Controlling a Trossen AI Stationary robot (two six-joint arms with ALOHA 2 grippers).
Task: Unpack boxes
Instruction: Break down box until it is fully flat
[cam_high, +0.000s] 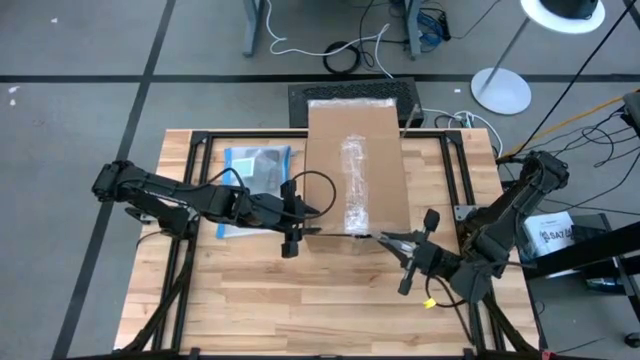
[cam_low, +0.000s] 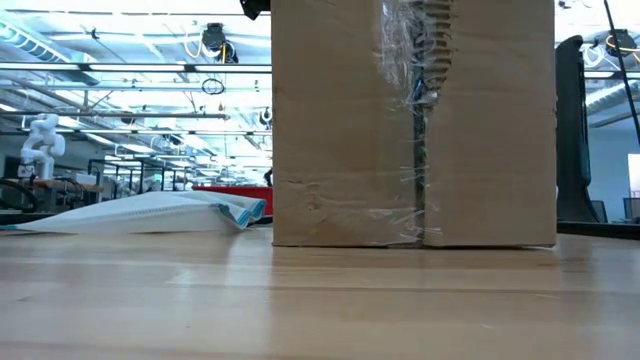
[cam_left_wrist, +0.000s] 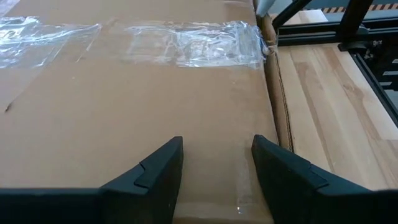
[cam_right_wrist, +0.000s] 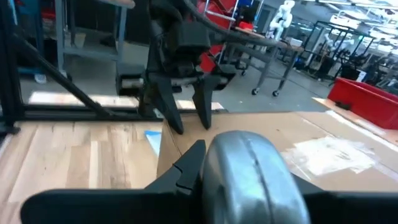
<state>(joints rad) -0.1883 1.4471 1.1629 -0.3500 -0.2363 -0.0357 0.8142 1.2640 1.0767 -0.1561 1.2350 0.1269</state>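
Note:
The brown cardboard box (cam_high: 355, 165) stands on the table's middle, with clear tape along its top (cam_left_wrist: 186, 43) and down its near face (cam_low: 415, 200). My left gripper (cam_high: 297, 232) is open above the box's near left corner; its fingers (cam_left_wrist: 155, 174) straddle a bare patch of the top beside the near edge. My right gripper (cam_high: 395, 240) comes from the right at the box's near edge and is shut on a rounded silver metal tool (cam_right_wrist: 249, 174). In the right wrist view the left gripper (cam_right_wrist: 189, 121) points down onto the box top. My left gripper: I cannot tell whether its fingertips (cam_right_wrist: 205, 121) touch the box top or stand just above it. My right gripper holds the silver tool (cam_right_wrist: 245, 168) between its fingers, level, pointing from the table's right toward the box's near edge. The tool's body hides the place of contact.
A clear plastic pouch with a blue edge (cam_high: 255, 180) lies flat left of the box, also visible in the low view (cam_low: 150, 212). A black grille-topped unit (cam_high: 350, 93) sits behind the box at the far edge. Black frame rails (cam_high: 470, 170) border the table. Bare wood lies along the near side.

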